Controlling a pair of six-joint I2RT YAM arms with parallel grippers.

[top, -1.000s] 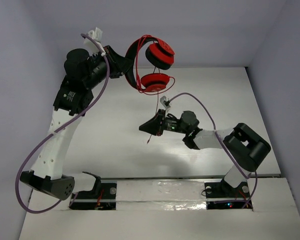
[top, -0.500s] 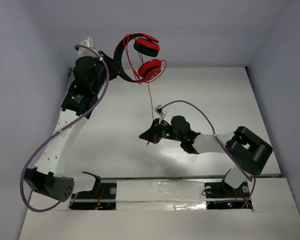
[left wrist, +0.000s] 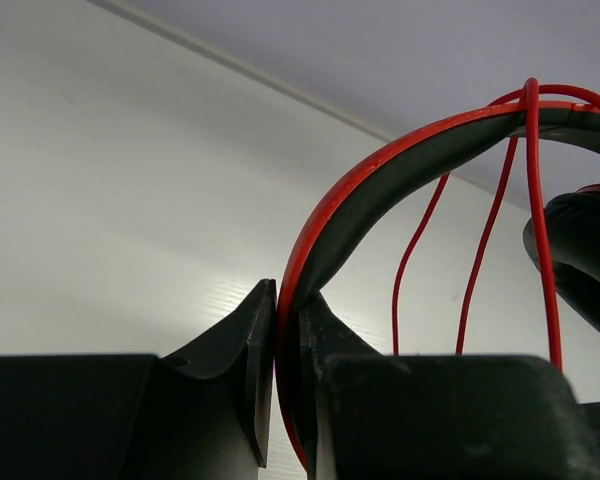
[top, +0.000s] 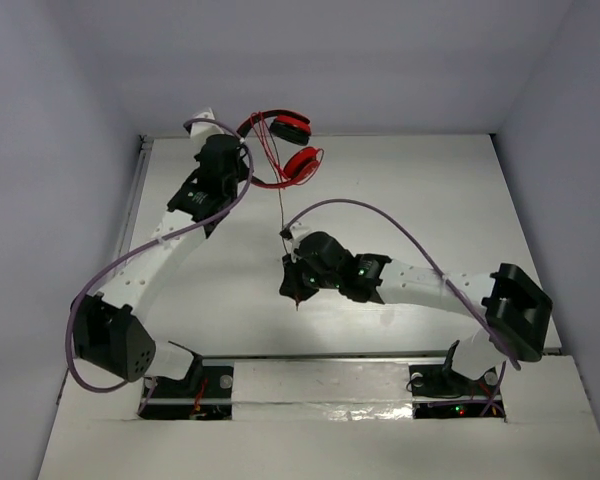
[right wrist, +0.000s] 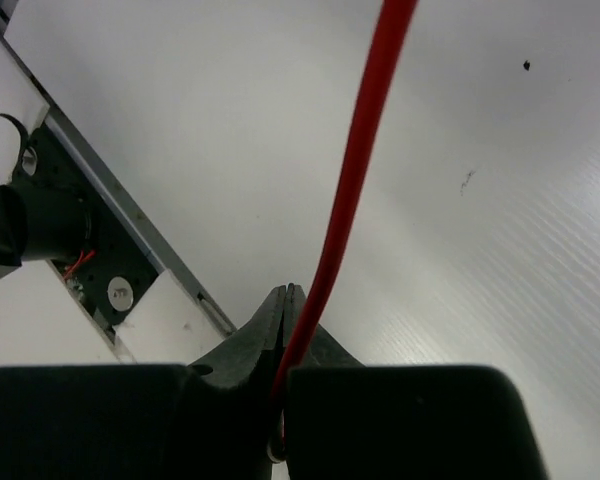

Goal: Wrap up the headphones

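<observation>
The left gripper (left wrist: pixel 288 300) clamps the headband (left wrist: pixel 380 190) of the headphones (top: pixel 302 165); a few turns of the cable (left wrist: pixel 541 220) cross it beyond the jaws. The right gripper (right wrist: pixel 288 300) pinches the cable; the stretch ahead is not yet wound.

A white table (top: pixel 430 190) filled the enclosure; plain pale grey walls (top: pixel 400 60) rose beyond its far edge and along both sides.

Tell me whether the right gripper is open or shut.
Shut: the right gripper is closed on the red cable, with no gap showing between its jaws in the wrist view.
</observation>
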